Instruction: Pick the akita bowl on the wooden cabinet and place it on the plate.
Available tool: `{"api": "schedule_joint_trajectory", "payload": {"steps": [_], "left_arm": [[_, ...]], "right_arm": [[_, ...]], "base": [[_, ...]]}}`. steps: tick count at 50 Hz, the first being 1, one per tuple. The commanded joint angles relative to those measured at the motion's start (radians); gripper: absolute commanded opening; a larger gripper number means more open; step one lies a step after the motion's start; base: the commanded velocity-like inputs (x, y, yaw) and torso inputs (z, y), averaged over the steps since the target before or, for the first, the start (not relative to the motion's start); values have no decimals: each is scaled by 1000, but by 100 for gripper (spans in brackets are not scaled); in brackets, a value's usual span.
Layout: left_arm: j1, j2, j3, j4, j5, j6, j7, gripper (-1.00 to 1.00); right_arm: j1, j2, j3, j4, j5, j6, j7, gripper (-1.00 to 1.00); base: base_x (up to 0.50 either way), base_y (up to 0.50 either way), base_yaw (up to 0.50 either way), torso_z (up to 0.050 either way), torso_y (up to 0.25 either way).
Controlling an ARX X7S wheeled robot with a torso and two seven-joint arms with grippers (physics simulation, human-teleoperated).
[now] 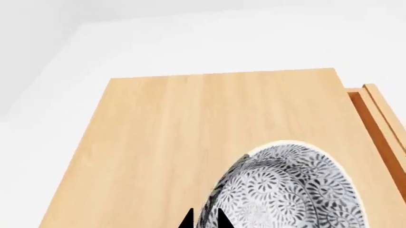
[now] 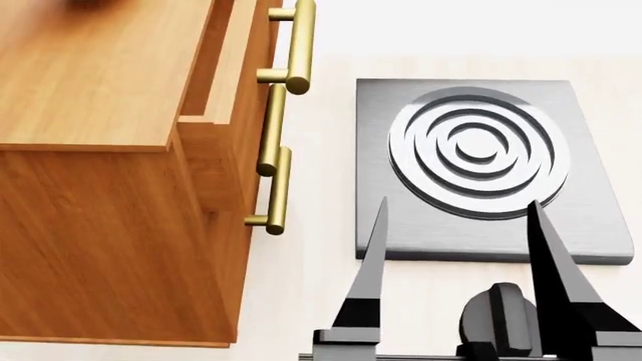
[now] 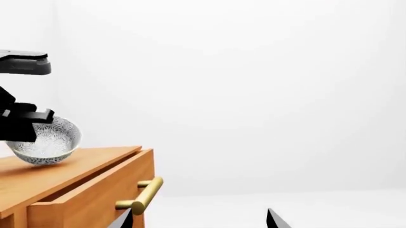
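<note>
In the head view the right pincer (image 2: 456, 226) stands nearest, its two dark fingers spread wide with nothing between them, over the near edge of the square dark-grey stove plate (image 2: 401, 226) that lies on the pale bench (image 2: 321, 301). Left of it stands the wooden cabinet (image 2: 101, 226), its top drawer pulled slightly out, brass bar handles (image 2: 291, 45) down its front. Farther off, on the cabinet top near the drawer-side edge, the akita bowl (image 3: 47, 140) is tilted, its foot touching or just above the wood; which one I cannot tell. The left pincer (image 3: 25, 124) grips its rim, fingertips (image 1: 185, 221) narrow on either side of the wall in the left wrist view. The plate is not seen.
</note>
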Motion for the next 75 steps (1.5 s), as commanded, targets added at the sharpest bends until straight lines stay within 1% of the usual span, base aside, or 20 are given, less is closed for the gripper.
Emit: {"api": "schedule_joint_trajectory", "payload": {"steps": [1,2,4,7,10,14,19,21,24,28,33,34,37,39,49,56,62,63,69,75], "left_arm": [[-24,28,411,-10,-159,197,72,-100],[-31,28,526,-7,-253,215,69,-100],[-41,28,698,4,-407,256,56,-100],[-59,28,844,6,-561,291,34,-100],[-77,28,930,5,-682,310,23,-100],[-93,28,1033,21,-789,323,6,-100],[-116,28,1135,63,-886,361,-1,-100],[-125,28,1156,80,-920,413,21,-100],[-135,28,1201,102,-946,433,18,-100],[-154,27,1228,131,-987,448,27,-100],[-161,25,1245,178,-991,488,38,-100],[-162,6,1239,230,-992,509,21,-100],[-163,-35,1229,345,-1002,512,-10,-100],[-157,-76,1223,458,-1011,517,-32,-100],[-150,-124,1210,628,-1026,513,-67,-100],[-117,-216,1204,892,-1030,569,-68,-100],[-91,-246,1195,985,-1032,587,-103,-100],[-87,-255,1192,1008,-1043,588,-87,-100],[-70,-291,1195,1108,-1026,619,-86,-100],[-54,-308,1200,1157,-1014,635,-87,-100]], "right_arm": [[2,4,2,-12,1,5,7,100],[1,8,5,-16,3,4,10,100],[0,10,6,-20,2,4,13,100],[0,16,10,-29,4,4,18,100],[0,17,10,-32,3,5,20,100],[2,19,10,-38,3,8,24,100],[3,23,11,-46,4,10,29,100],[3,27,14,-53,7,10,34,100],[3,29,14,-55,6,10,36,100],[4,31,14,-61,6,10,38,100],[5,35,15,-68,8,10,42,100],[5,37,16,-70,9,10,43,100],[5,39,18,-72,10,7,45,100],[5,41,19,-74,11,6,46,100],[9,50,19,-88,12,11,57,100],[14,55,14,-101,11,13,65,100],[18,60,10,-101,12,10,70,100],[18,61,10,-102,12,9,71,100],[20,68,7,-104,12,4,78,100],[26,73,2,-110,13,2,85,100]], "base": [[0,0,0,0,0],[0,0,0,0,0],[0,0,0,0,0],[0,0,0,0,0],[0,0,0,0,0],[0,0,0,0,0],[0,0,0,0,0],[0,0,0,0,0],[0,0,0,0,0],[0,0,0,0,0],[0,0,0,0,0],[0,0,0,0,0],[0,0,0,0,0],[0,0,0,0,0],[0,0,0,0,0],[0,0,0,0,0],[0,0,0,0,0],[0,0,0,0,0],[0,0,0,0,0],[0,0,0,0,0]]}}
